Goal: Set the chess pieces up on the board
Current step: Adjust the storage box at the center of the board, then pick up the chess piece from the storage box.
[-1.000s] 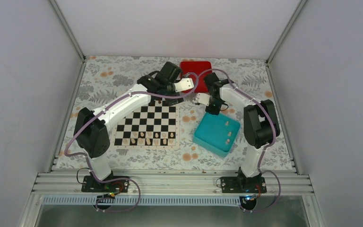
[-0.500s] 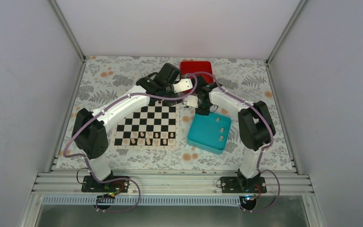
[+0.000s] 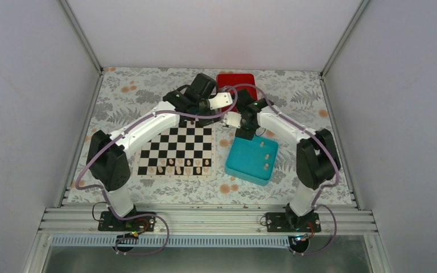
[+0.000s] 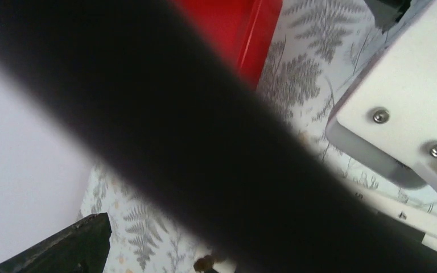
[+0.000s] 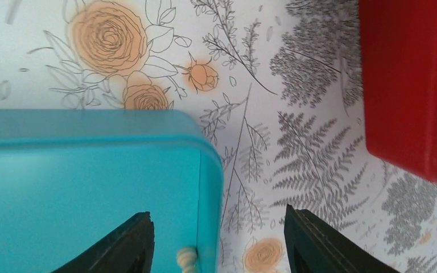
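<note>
Right gripper (image 5: 216,215): fingers (image 5: 131,247) stand apart with nothing clamped. They straddle the far-left corner wall of the teal tray (image 5: 79,170), one finger inside and one out over the floral cloth (image 5: 296,142). One cream piece (image 5: 186,259) sits just inside that wall, between the fingers and nearer the inner one. It appears to touch neither, though only its top is in frame. Judgement: the jaws are spread from just letting go of the tray, which serves as the supply. From above, three chess pieces (image 3: 266,156) show in the tray's right half, that one included, the other two well clear of this gripper. The board (image 3: 176,139) lies left of the tray, near but not touching it, with a line of cream chessmen already along its near edge. A picked piece would therefore have to travel leftward and toward the bases. The left gripper (image 3: 223,103) hangs close by the right one, between the board's far-right corner and the red box (image 5: 409,85). A dark blurred shape blocks most of its wrist view, so only one finger shows. Its jaws stand wide and nothing is seen in them. Judgement: it is waiting, not working.
</note>
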`<state>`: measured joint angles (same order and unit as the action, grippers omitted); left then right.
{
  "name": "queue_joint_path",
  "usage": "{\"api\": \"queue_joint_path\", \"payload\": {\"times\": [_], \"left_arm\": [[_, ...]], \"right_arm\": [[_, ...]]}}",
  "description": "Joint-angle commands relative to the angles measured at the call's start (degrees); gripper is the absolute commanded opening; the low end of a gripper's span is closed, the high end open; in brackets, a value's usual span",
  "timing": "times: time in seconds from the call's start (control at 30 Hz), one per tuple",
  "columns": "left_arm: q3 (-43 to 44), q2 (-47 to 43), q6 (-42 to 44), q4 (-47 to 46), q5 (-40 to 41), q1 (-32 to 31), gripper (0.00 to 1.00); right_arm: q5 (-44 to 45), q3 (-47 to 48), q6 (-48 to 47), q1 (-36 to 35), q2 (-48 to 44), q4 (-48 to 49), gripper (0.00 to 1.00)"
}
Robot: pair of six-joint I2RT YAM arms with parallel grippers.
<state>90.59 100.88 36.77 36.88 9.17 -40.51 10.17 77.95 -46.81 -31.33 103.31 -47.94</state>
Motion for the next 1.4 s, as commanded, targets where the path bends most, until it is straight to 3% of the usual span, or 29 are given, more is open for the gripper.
{"api": "queue_joint_path", "payload": {"times": [0.0, 0.2, 0.37, 0.57, 0.73, 0.93, 1.03, 1.27, 1.37], "left_arm": [[4.61, 0.83, 1.05, -0.09, -3.62, -1.09, 1.0], [10.24, 3.88, 3.87, 2.67, -15.13, -2.73, 1.0], [19.29, 13.0, 4.16, 8.04, -19.98, -7.08, 0.99], [22.99, 20.87, 4.67, 6.41, -24.04, -13.25, 0.91], [36.13, 31.5, 3.84, 12.19, -30.32, -15.73, 0.79], [49.84, 41.97, 3.88, 18.28, -31.84, -16.94, 0.66], [49.07, 42.2, 4.01, 19.06, -31.91, -17.08, 0.62], [36.16, 35.58, 4.29, 14.2, -30.76, -17.15, 0.6], [34.77, 35.19, 3.83, 13.48, -30.79, -17.28, 0.59]], "right_arm": [[-7.74, -1.6, 2.44, 3.47, -9.16, -2.79, 0.62], [-16.35, -6.19, 2.71, 16.01, -17.77, -3.31, 0.68], [-17.59, -11.55, 3.47, 28.21, -17.17, 0.73, 0.68], [-25.95, -12.9, 5.1, 39.91, -16.3, 5.2, 0.66], [-29.15, -13.79, 5.33, 41.64, -15.85, 4.67, 0.66], [-28.65, -16.22, 3.52, 41.7, -14.84, 3.31, 0.64], [-28.26, -17.74, 3.01, 42.59, -14.21, 3.61, 0.64], [-31.36, -19.17, 1.96, 46.52, -12.09, 4.16, 0.63], [-32.69, -19.54, 1.55, 47.07, -11.16, 4.31, 0.63]]}}
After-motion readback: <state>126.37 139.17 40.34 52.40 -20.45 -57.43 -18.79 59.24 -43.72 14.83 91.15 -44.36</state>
